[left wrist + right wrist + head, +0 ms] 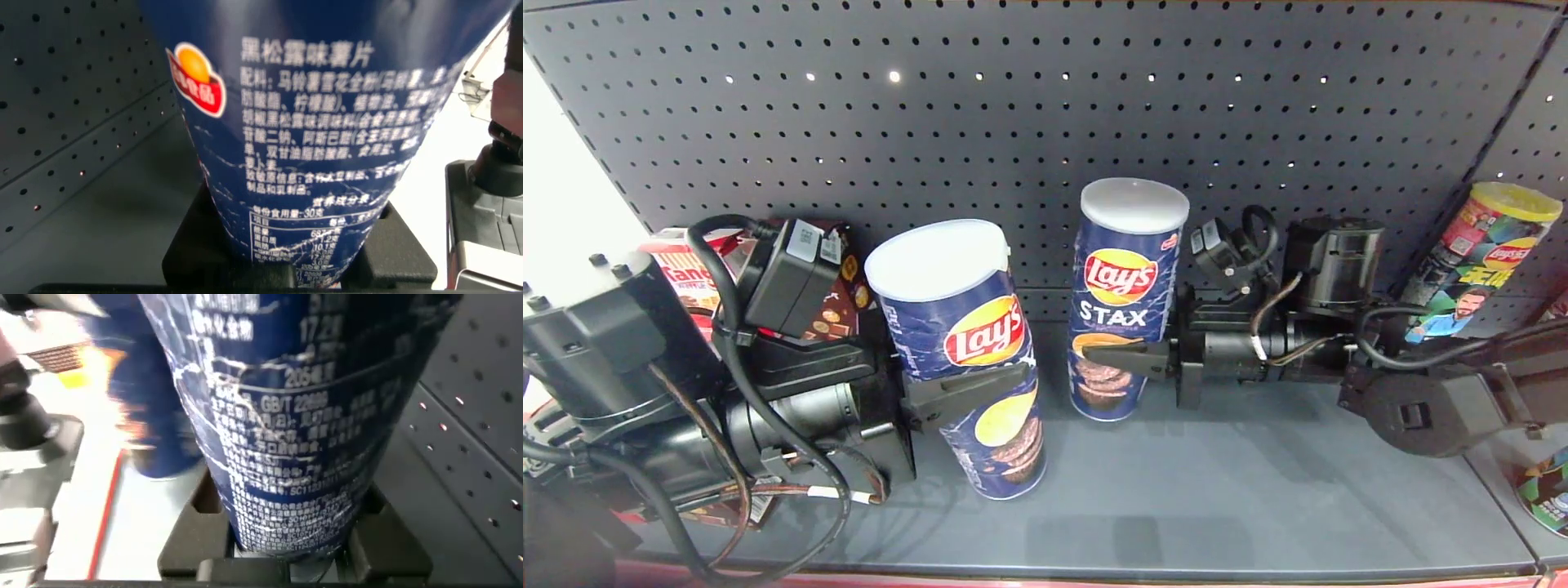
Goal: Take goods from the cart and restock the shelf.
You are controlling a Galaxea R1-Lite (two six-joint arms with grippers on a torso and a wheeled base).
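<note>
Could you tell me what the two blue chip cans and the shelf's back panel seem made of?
Tilted can and upright can: likely printed cardboard tubes, slight sheen, with whitish plastic-looking lids. Back panel: probably painted metal, matte dark grey, evenly punched holes.

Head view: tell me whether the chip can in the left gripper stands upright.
No: the chip can in the left gripper tilts, its lid leaning toward the robot's left.

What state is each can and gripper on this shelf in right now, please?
left blue can, lid on, tilted, gripped at mid-height.
right blue can, lid on, upright, gripped below mid-height.
yellow-lidded can, lid on, at the far right, untouched.
left gripper, shut on the left blue can.
right gripper, shut on the right blue can.
</note>
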